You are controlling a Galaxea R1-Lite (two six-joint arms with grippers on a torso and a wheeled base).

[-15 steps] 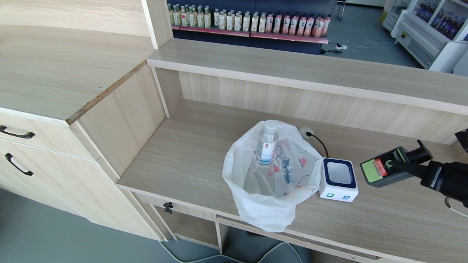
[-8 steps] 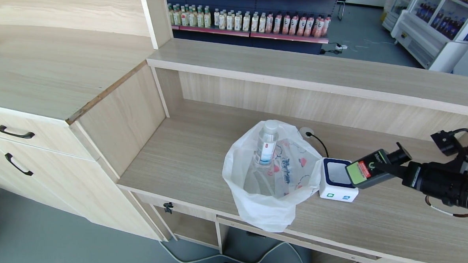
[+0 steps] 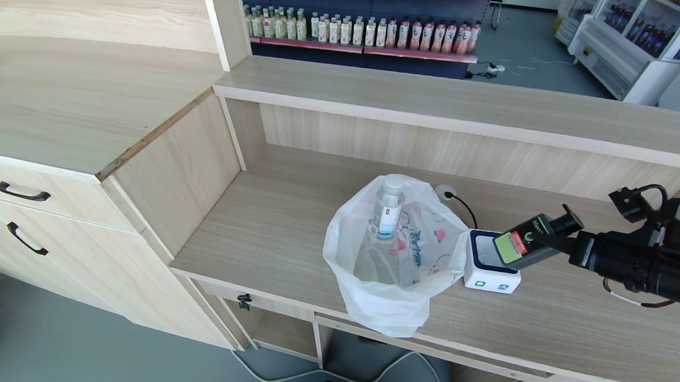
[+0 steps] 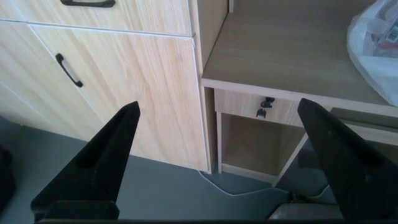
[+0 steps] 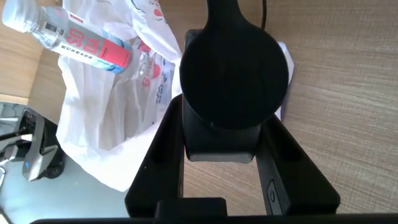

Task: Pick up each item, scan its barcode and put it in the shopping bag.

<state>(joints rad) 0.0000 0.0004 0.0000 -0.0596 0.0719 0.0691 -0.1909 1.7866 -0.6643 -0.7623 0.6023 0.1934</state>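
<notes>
My right gripper (image 3: 571, 240), clamped on the dark bottle (image 3: 521, 246), has moved left, half-hiding the scanner (image 3: 484, 277); the left gripper (image 4: 219, 124) has its fingers apart.

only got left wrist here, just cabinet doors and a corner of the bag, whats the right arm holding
observer: The right gripper is shut on a dark item with a green label.
operator: is it at the scanner
observer: Yes, it is held over the right side of the white scanner. I cannot tell whether they touch.
operator: anything in the bag
observer: One clear bottle stands in the shopping bag, cap up.
</notes>
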